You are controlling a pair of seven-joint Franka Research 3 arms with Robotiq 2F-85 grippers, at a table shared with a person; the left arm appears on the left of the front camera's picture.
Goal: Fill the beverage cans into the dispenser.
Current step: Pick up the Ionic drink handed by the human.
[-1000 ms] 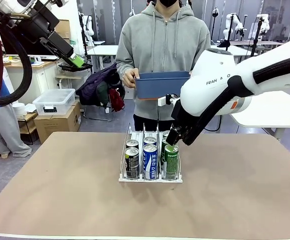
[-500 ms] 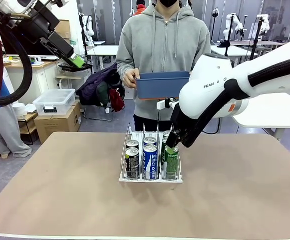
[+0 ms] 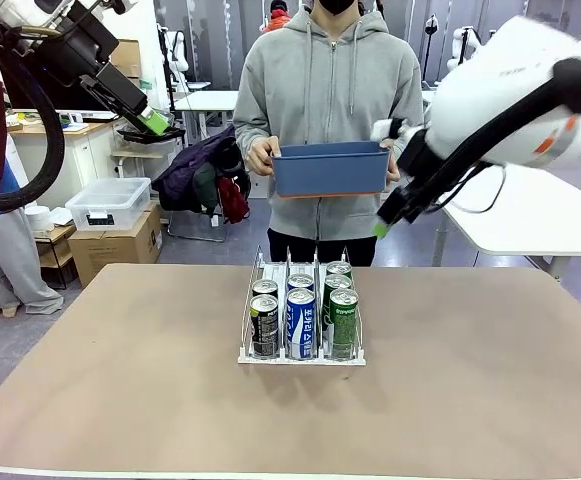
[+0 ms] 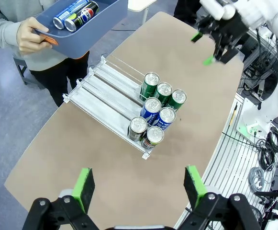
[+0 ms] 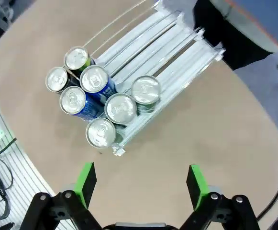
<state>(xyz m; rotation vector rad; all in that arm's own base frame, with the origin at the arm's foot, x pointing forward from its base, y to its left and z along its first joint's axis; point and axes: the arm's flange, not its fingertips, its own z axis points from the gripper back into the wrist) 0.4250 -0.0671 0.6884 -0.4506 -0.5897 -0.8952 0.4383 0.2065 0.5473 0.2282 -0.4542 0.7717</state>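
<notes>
My right gripper (image 5: 139, 178), wide and empty, has lifted off the dispenser (image 3: 301, 357); green can (image 3: 343, 322) seated, drawing back up and away probably next.

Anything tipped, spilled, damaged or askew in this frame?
Nothing stands out. All seven cans stand upright in the dispenser, packed at its robot-side end. The dispenser sits flat on the table, nothing spilled. Spare cans lie in the person's blue bin.

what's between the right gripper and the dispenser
Nothing but bare tan tabletop: in the right wrist view the open right gripper hangs above it, apart from the dispenser.
</notes>
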